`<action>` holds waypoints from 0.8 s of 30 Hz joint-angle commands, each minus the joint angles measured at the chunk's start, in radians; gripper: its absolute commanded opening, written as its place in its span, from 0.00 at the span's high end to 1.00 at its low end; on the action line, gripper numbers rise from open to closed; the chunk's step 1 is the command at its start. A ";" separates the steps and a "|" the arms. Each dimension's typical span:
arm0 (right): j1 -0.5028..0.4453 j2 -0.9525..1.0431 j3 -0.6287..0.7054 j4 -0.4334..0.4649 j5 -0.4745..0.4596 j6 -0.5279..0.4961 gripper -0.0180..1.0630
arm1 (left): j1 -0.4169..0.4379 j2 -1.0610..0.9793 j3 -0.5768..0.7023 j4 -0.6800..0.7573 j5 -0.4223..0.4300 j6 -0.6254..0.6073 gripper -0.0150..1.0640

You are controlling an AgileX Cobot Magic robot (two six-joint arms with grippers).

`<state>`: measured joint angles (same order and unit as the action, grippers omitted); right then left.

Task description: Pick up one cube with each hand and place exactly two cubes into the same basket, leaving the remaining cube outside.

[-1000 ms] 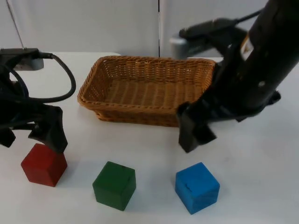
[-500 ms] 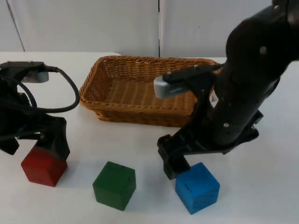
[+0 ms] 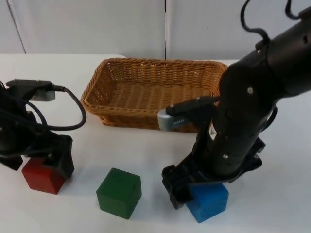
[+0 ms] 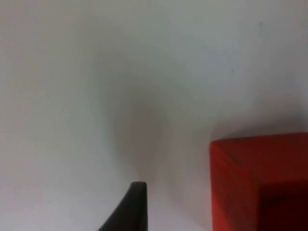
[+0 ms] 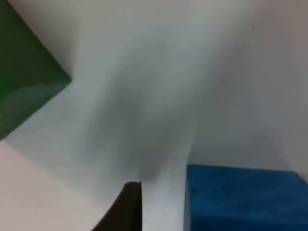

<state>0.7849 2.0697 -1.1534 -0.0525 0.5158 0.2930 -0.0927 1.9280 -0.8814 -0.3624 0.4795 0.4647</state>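
A red cube (image 3: 41, 177) sits at the table's front left, and my left gripper (image 3: 39, 162) is lowered over it, open, with a black finger on either side. The left wrist view has the red cube (image 4: 260, 183) a small gap away from one fingertip (image 4: 132, 207). At the front right, my right gripper (image 3: 206, 187) is down over the blue cube (image 3: 210, 204), open. One of its fingers stands at the cube's left side; the arm hides the other. In the right wrist view a fingertip (image 5: 127, 207) stands just beside the blue cube (image 5: 245, 197).
A green cube (image 3: 119, 192) rests between the other two, untouched, and its corner (image 5: 24, 91) appears in the right wrist view. The woven basket (image 3: 126, 116) stands behind the cubes with nothing in it. The right arm reaches across its front right corner.
Both grippers have come down. The right one swung from the basket's front edge to the blue cube; the left one sank lower around the red cube. No cube has moved.
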 commanded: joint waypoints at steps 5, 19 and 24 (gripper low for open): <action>0.007 0.034 -0.002 0.007 -0.015 0.001 0.01 | -0.007 0.034 -0.001 0.005 -0.017 0.002 0.01; 0.007 0.034 -0.002 0.014 -0.015 0.001 0.54 | -0.007 0.048 -0.001 0.011 -0.039 0.006 0.32; 0.007 0.027 -0.002 0.011 -0.011 0.001 0.81 | -0.007 0.048 -0.001 0.011 -0.042 -0.001 0.68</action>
<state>0.7849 2.0982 -1.1534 -0.0457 0.5031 0.2930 -0.0927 1.9726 -0.8814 -0.3514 0.4465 0.4692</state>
